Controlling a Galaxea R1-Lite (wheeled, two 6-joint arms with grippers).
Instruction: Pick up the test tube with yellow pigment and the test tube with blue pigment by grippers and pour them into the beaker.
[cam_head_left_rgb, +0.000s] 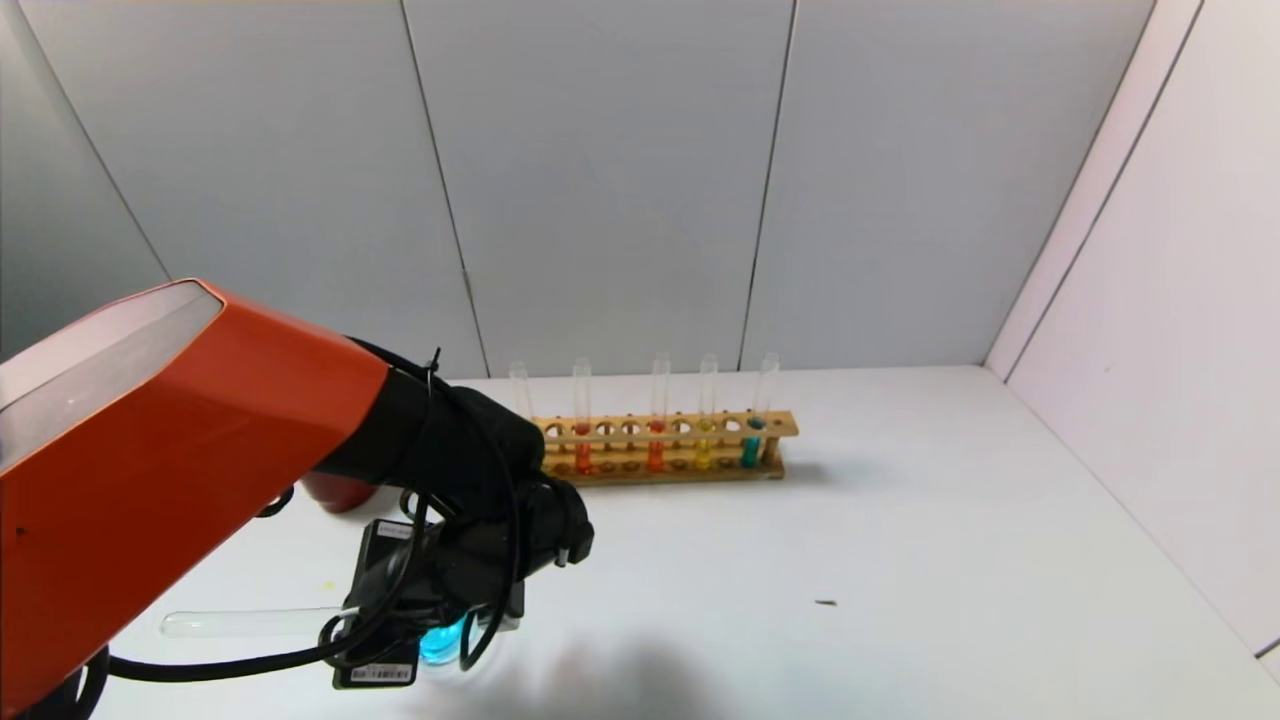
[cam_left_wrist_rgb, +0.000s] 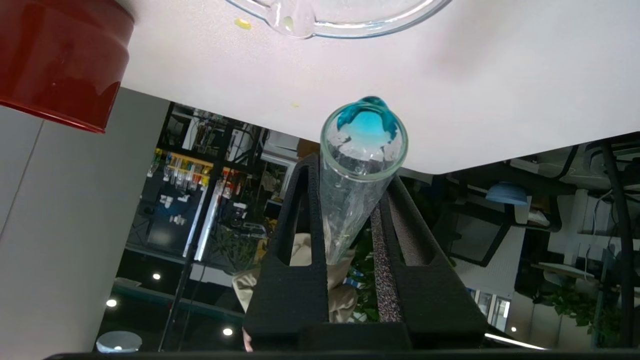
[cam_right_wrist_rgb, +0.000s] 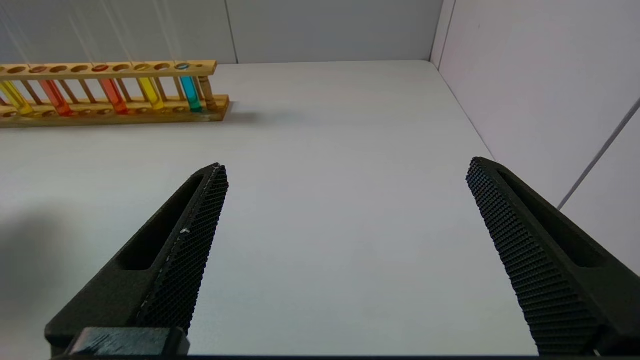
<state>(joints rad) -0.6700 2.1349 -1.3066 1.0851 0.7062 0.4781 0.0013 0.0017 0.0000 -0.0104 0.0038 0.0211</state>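
While the left end effector (cam_left_wrist_rgb: 350, 210) pinches a test tube with blue pigment (cam_left_wrist_rgb: 361, 165) between its two black foam pads, the tube lies tipped over near the front left of the white bench (cam_head_left_rgb: 900, 520), with blue liquid gathered at its open mouth. In the head view the tube's clear round-bottomed end sticks out sideways from the end effector toward the robot's left, and a blue glow shows under the black hand. The beaker (cam_left_wrist_rgb: 335, 17) sits on the bench close to the tube's mouth, with a small yellow droplet at its lip. A dark red cup (cam_left_wrist_rgb: 57, 60) stands near it. Farther back, a wooden rack (cam_head_left_rgb: 665, 445) holds upright tubes, among them the test tube with yellow pigment (cam_head_left_rgb: 705, 420) and another tube of blue liquid at the rack's right end. The right end effector (cam_right_wrist_rgb: 345, 250) hangs over bare bench well to the right, fingers spread wide, holding nothing.
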